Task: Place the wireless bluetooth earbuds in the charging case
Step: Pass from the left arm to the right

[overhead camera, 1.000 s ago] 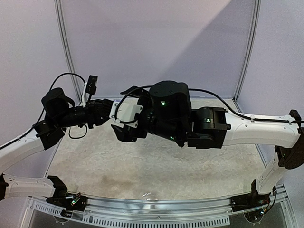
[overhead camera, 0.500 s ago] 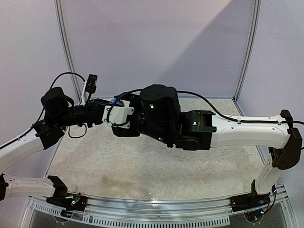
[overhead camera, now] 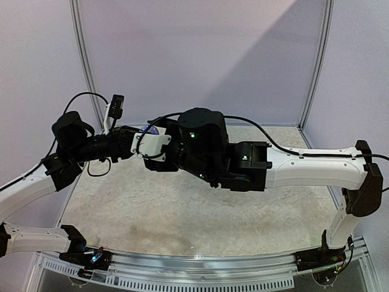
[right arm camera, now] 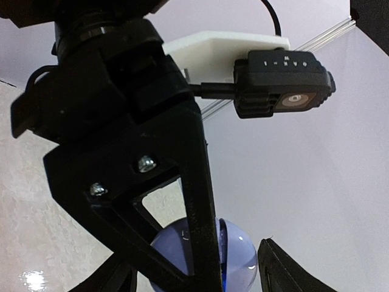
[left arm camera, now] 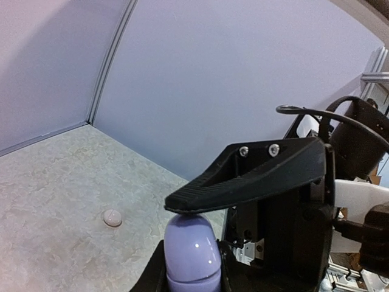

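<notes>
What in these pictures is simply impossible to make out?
Earbuds: left wrist view shows only a pale round speck on the table, too small to identify.
Charging case: its bottom is cut off by the left wrist view's edge; sockets unseen.
Right wrist view: a left finger crosses the case, so whether the right fingers grip it is unclear.
Top view: both wrists hide nearly all of the case.

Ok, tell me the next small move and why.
Probably pry the charging case open with the right gripper, which touches its top: it looks shut in the left gripper, and what may be an earbud lies out on the table.
</notes>
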`<state>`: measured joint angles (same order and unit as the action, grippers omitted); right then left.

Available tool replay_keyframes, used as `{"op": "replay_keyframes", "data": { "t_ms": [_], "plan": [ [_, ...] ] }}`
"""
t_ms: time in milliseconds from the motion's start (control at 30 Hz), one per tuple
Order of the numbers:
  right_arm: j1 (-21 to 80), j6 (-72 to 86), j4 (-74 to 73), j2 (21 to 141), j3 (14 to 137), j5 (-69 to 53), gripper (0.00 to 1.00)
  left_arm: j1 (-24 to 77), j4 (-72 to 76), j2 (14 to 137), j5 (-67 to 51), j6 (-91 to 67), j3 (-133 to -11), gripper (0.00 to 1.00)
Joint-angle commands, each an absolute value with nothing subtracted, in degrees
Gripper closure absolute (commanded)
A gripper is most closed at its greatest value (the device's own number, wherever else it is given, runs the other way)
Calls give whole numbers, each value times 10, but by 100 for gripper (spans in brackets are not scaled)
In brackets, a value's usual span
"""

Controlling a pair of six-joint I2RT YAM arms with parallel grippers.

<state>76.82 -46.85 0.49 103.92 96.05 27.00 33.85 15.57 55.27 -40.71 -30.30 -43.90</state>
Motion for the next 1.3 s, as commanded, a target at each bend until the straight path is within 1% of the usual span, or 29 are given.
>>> {"op": "replay_keyframes", "data": {
  "t_ms": [0, 100, 233, 300, 500, 700, 733, 900, 1033, 1167, 1200, 1267],
  "plan": [
    [757, -470, 24, 1059, 974, 296, 31, 335, 164, 549, -416, -304, -446, 100],
    [757, -480, 30, 1061, 972, 302, 33, 335, 162, 548, -415, -303, -446, 100],
    [757, -483, 42, 1056, 971, 299, 49, 335, 162, 550, -412, -304, -446, 100],
    [757, -485, 46, 1050, 971, 296, 53, 335, 160, 552, -412, -306, -445, 100],
    [762, -512, 57, 1052, 975, 294, 70, 335, 154, 562, -408, -307, -448, 100],
    [766, -517, 61, 1055, 974, 291, 81, 335, 143, 567, -387, -302, -447, 100],
    [766, -513, 60, 1054, 971, 291, 82, 335, 141, 566, -383, -301, -446, 98],
    [766, -489, 66, 1050, 958, 293, 86, 335, 141, 565, -372, -299, -441, 71],
    [766, -482, 79, 1043, 944, 296, 88, 334, 147, 564, -375, -297, -440, 65],
    [766, -481, 80, 1040, 941, 299, 89, 334, 155, 564, -380, -298, -438, 63],
    [766, -481, 79, 1041, 941, 300, 89, 334, 158, 564, -383, -298, -437, 60],
    [765, -478, 74, 1040, 940, 300, 89, 334, 167, 564, -390, -299, -436, 50]
  ]
}}
